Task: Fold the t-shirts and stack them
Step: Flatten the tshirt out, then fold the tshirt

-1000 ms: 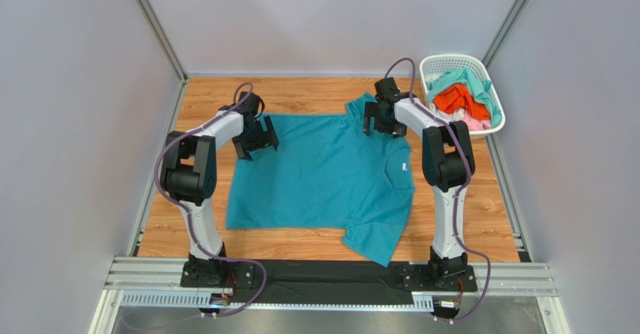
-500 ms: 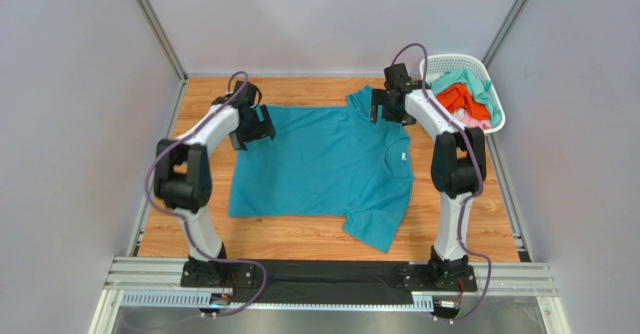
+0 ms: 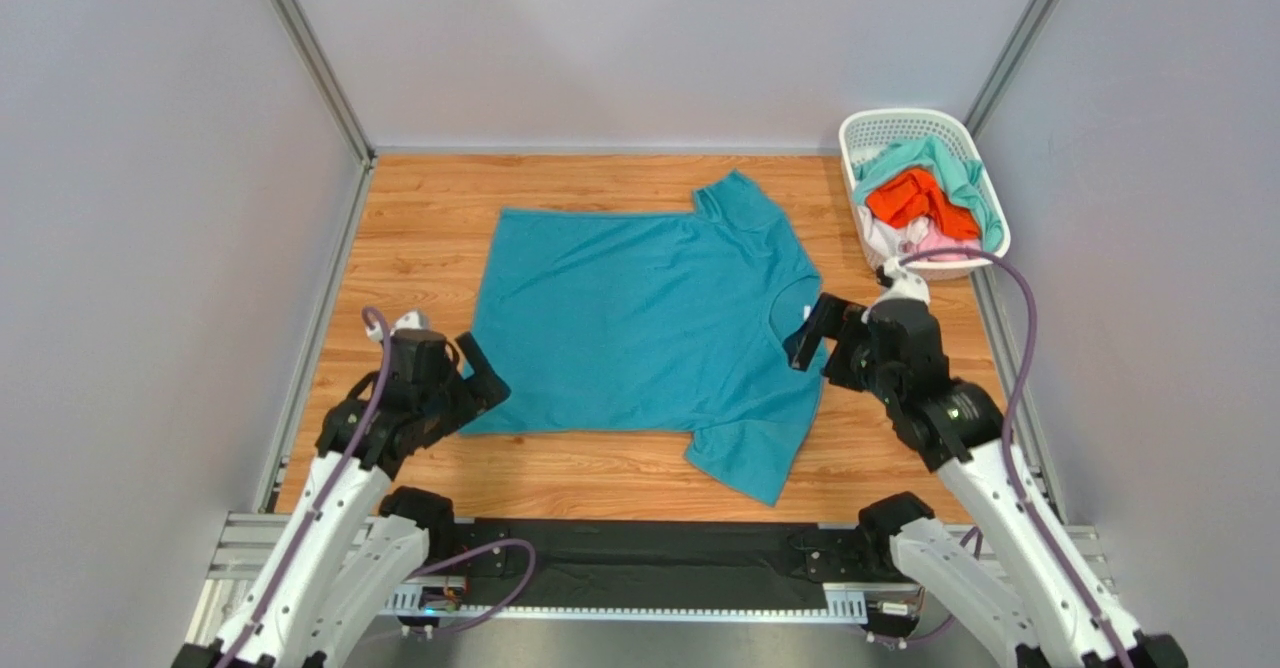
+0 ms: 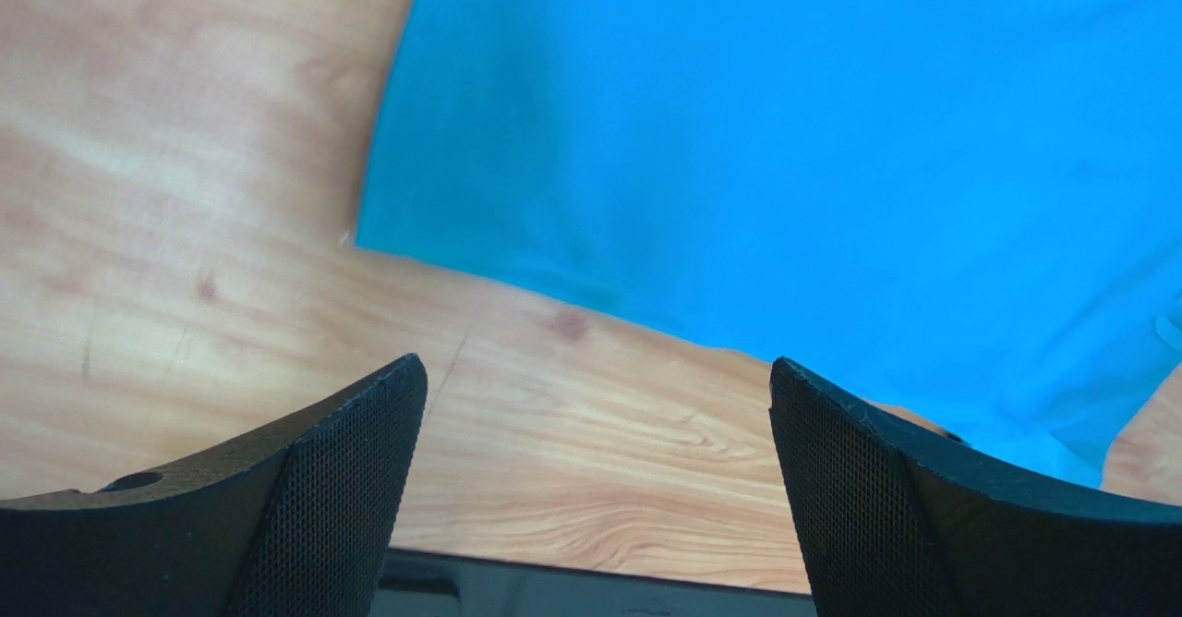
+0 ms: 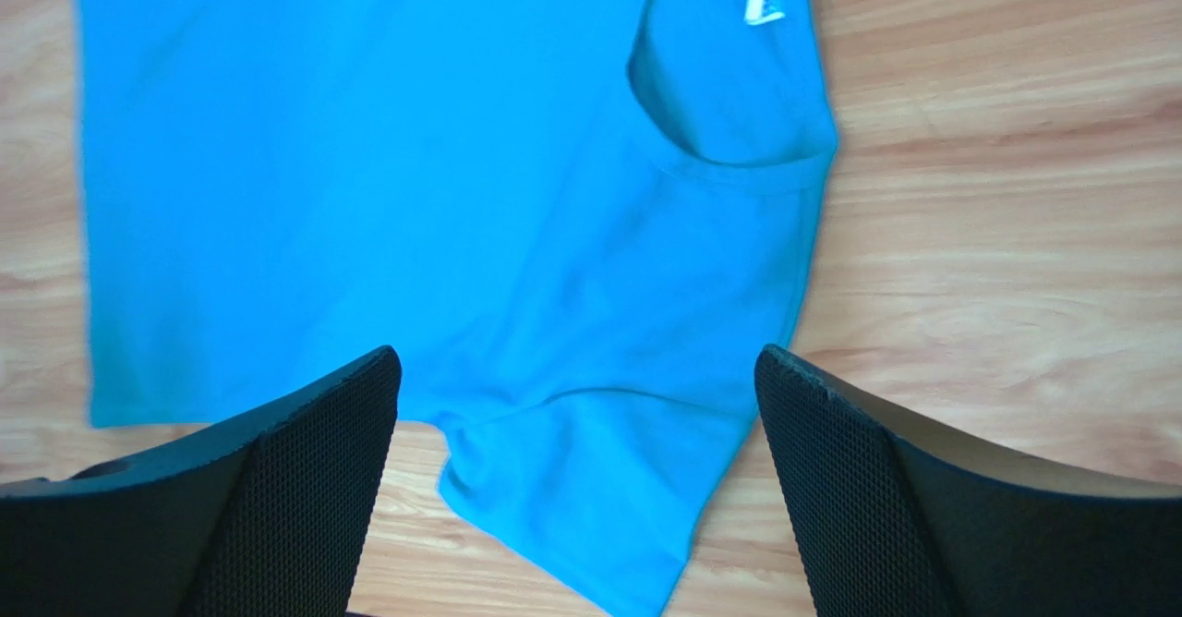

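Top external alone shows basket (image 3: 902, 115) of t-shirts (image 3: 908, 197)

Both my arms have pulled back to the near side of the table (image 3: 421, 233).
My left hand (image 3: 484, 373) left the far hem corner of the teal t-shirt (image 3: 646, 323) for the near one; my right hand (image 3: 812, 335) left the far sleeve for the collar.
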`<state>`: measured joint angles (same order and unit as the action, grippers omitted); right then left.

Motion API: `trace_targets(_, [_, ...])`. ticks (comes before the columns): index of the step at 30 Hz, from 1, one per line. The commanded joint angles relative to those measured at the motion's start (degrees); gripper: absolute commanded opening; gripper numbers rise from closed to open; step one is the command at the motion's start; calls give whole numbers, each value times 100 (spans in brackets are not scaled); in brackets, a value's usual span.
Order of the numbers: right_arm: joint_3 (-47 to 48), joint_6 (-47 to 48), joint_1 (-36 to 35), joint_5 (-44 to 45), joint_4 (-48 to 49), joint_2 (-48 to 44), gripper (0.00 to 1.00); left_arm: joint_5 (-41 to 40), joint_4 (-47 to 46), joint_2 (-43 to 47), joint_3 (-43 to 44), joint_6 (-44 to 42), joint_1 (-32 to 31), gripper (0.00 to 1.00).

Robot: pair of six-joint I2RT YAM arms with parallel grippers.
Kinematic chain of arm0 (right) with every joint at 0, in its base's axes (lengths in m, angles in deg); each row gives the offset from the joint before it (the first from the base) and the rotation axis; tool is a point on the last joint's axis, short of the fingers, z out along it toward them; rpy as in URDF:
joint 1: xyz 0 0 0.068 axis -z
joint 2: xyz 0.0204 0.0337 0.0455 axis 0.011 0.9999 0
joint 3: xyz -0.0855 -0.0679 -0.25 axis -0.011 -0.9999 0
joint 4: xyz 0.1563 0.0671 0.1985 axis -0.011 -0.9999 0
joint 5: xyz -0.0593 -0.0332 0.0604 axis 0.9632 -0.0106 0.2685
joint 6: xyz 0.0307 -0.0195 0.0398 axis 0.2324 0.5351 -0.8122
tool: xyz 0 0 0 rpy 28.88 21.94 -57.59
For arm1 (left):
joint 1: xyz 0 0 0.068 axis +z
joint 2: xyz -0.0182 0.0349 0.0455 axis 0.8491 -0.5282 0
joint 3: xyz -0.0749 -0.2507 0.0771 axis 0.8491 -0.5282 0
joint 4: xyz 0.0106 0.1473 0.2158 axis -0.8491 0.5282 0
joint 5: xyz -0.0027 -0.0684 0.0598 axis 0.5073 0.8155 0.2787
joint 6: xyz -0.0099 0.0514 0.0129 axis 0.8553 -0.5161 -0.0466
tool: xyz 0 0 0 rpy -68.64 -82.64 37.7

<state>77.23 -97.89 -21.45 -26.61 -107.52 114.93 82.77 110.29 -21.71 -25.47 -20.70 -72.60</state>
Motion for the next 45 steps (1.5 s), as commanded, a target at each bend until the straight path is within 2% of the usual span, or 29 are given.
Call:
trace_targets(1, [-683,-696,-10,-406,520,-1120,100,-504,578,635,-351,885,24,100])
trace_targets(6, [-1484,-1152,-10,-126,723,-2273,100,-776,649,926,-702,1379,24,100])
trace_targets(11, [-1705,-916,-10,-2,688,-2705,100,-1137,456,260,-816,1405,33,100])
trace_targets(14, [-1635,-741,-10,68,565,-2574,100,-1216,342,-294,-869,1589,33,100])
trace_targets(15, [-1600,-688,-10,68,547,-2451,100,-1269,280,-392,-887,1642,33,94])
trace_targets(16, [-1591,-627,-10,103,547,-2380,100,-1339,219,-454,-913,1660,33,93])
trace_targets(23, [-1643,-574,-10,103,810,-1704,100,-1401,-221,-498,-1133,1599,270,91])
trace_targets(30, [-1713,-556,-10,-2,1091,-1325,100,-1287,-633,-753,-1186,1494,437,83])
trace_targets(32, [-1792,-538,-10,68,1170,-1281,100,-1269,-722,-937,-1125,1458,472,78])
trace_targets(37, [-1793,-459,-10,252,1171,-1263,100,-1155,-897,-1472,-1106,1458,516,72])
trace_targets(41, [-1854,-450,-10,393,1215,-1237,100,-1023,-1178,-1825,-1124,1485,552,61])
trace_targets(43, [-1845,-433,-10,376,1223,-1202,100,-997,-1240,-1948,-1133,1485,560,61])
trace_targets(45, [-1837,-424,-10,402,1232,-1184,100,-988,-1250,-1992,-1124,1493,569,55])
